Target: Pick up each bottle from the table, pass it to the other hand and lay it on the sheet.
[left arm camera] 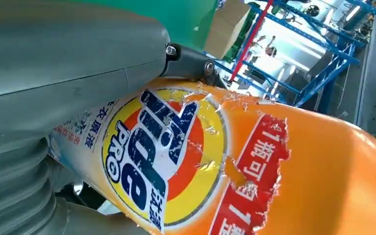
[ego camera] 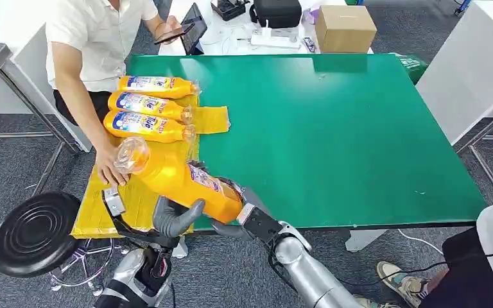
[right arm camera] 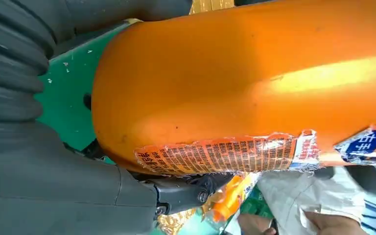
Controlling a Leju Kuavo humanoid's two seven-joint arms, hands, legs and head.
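Three bottles [ego camera: 151, 108] lie on the yellow sheet [ego camera: 213, 119]; a fourth bottle [ego camera: 183, 178] sits mid-handover, fingers of both left hand [ego camera: 174, 217] and right hand [ego camera: 244, 218] wrapped around its middle and base, laying-down outstanding.

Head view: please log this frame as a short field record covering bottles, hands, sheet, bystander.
held bottle: orange bottle, tilted, cap end over the yellow sheet
left hand: grips the bottle's middle from below
right hand: touches the bottle's base
laid bottles: three bottles side by side on the sheet
bystander: person's hand rests on the sheet
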